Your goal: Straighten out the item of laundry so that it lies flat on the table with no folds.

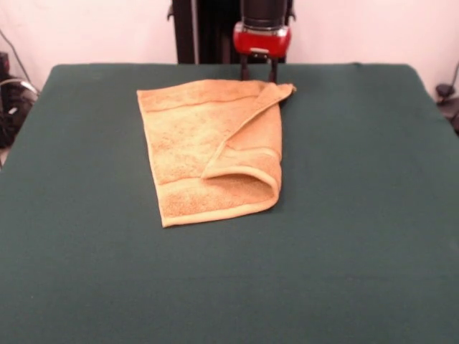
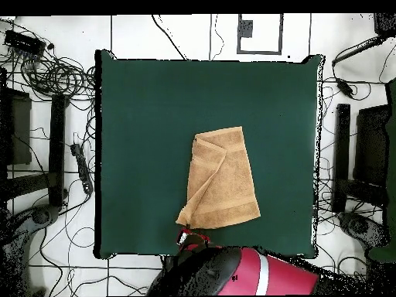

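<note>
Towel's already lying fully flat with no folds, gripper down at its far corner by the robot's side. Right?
Not quite. The towel is not flat: in the front view one long side is folded over onto the rest, forming a flap. The gripper is indeed down at the towel's corner on the robot's side of the table.

Sawyer arm (image 1: 262, 29): glossy red housing below a black cylindrical segment; two thin dark gripper prongs (image 1: 258, 70); overhead, rounded red-and-black shell with pale band.
</note>
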You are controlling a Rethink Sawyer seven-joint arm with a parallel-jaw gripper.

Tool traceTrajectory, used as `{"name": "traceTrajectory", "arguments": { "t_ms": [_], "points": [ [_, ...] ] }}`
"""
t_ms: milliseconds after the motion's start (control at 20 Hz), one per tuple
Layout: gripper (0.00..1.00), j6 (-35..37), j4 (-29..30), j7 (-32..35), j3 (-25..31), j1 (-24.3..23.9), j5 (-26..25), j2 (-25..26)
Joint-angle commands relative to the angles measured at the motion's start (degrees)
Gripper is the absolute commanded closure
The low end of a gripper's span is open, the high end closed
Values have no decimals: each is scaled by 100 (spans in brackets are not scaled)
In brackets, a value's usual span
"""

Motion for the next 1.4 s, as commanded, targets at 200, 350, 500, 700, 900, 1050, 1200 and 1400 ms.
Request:
{"name": "traceTrajectory", "arguments": {
  "t_ms": [200, 350, 500, 700, 900, 1050, 1200, 1400],
  "points": [
    [0, 1055, -2, 1629, 598, 473, 1259, -51],
    [0, 1364, 212, 1536, 637, 455, 1332, -605],
    [0, 2078, 449, 1405, 792, 471, 1439, -1505],
    [0, 3063, 542, 1408, 643, 914, 1815, -2592],
    [0, 3693, 264, 1264, 313, 1191, 1826, -2887],
    [0, 3554, 120, 1243, 337, 1145, 1731, -2735],
    [0, 3086, 82, 1407, 698, 908, 1666, -2453],
    [0, 2450, -140, 1428, 765, 927, 1524, -2023]
  ]
}}
